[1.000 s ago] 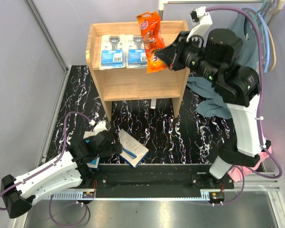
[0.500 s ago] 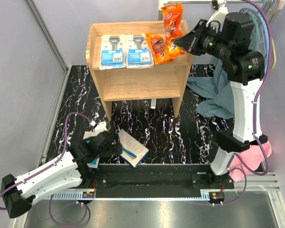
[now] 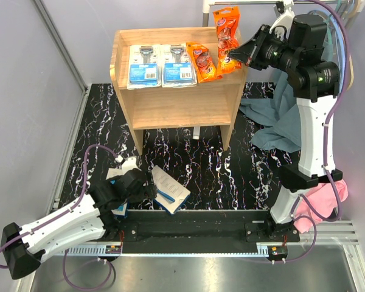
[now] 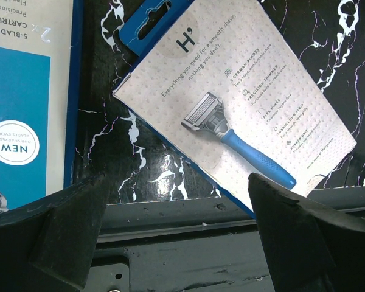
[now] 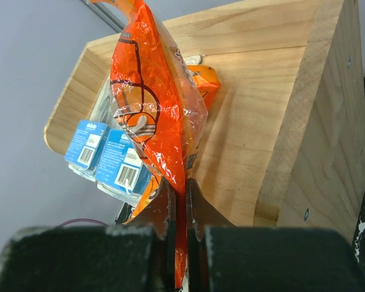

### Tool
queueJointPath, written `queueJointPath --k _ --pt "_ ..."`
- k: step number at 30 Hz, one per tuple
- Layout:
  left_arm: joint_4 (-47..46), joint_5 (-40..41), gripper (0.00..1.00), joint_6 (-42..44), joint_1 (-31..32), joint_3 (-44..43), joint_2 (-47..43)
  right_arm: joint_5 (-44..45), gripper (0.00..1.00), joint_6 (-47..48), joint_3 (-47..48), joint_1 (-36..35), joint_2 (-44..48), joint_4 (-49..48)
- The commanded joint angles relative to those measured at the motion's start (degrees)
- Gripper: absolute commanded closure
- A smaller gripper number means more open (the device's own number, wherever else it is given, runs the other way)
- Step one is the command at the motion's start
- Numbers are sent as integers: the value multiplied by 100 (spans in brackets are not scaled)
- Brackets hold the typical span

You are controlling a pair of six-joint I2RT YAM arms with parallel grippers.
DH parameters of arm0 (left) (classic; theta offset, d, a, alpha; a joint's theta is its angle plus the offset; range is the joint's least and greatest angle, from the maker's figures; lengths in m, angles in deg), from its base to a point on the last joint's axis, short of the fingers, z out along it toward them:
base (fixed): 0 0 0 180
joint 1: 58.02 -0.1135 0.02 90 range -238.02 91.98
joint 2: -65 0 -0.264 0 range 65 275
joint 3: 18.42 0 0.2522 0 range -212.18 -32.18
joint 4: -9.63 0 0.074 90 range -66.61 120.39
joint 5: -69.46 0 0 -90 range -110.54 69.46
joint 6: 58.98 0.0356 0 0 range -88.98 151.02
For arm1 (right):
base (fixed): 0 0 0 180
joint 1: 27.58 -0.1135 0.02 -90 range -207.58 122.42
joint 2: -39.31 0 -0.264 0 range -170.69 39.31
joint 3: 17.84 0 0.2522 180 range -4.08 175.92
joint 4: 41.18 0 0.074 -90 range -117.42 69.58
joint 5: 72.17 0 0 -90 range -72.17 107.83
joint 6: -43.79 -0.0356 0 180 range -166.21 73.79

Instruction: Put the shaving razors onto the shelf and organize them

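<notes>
The wooden shelf [image 3: 176, 106] stands at the back of the table. On its top tier lie two blue blister razor packs [image 3: 143, 67] [image 3: 176, 66] and an orange packet [image 3: 204, 61]. My right gripper [image 3: 236, 58] is shut on the lower edge of a second orange packet [image 3: 226, 36], which hangs upright over the top tier's right end [image 5: 152, 103]. A white-and-blue razor box [image 4: 243, 109] lies on the table, and a second box [image 4: 24, 103] lies to its left. My left gripper [image 4: 176, 207] hovers open just on the near side of them, holding nothing.
A teal cloth [image 3: 280, 121] and a pink cloth [image 3: 319, 204] lie right of the shelf, by the right arm. Hangers on a rail [image 3: 340, 24] are at the back right. A metal rail [image 3: 194, 228] runs along the near edge of the black marbled mat [image 3: 231, 170].
My right gripper has carried the orange packet slightly down and to the right, from the shelf's middle to its right end, uncovering the packet that lies there. The left arm has not moved.
</notes>
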Motion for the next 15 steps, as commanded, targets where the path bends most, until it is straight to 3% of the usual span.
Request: queueJointPath --k 1,12,15 --pt "-203 -48 1 -37 41 -14 -19 -5 98 22 -118 59 137 -156" --pt "-203 -48 1 -63 59 3 7 -22 94 83 -153 103 6 -77" --pt "-203 -48 2 -63 68 12 16 -75 89 57 -144 103 -38 -42"
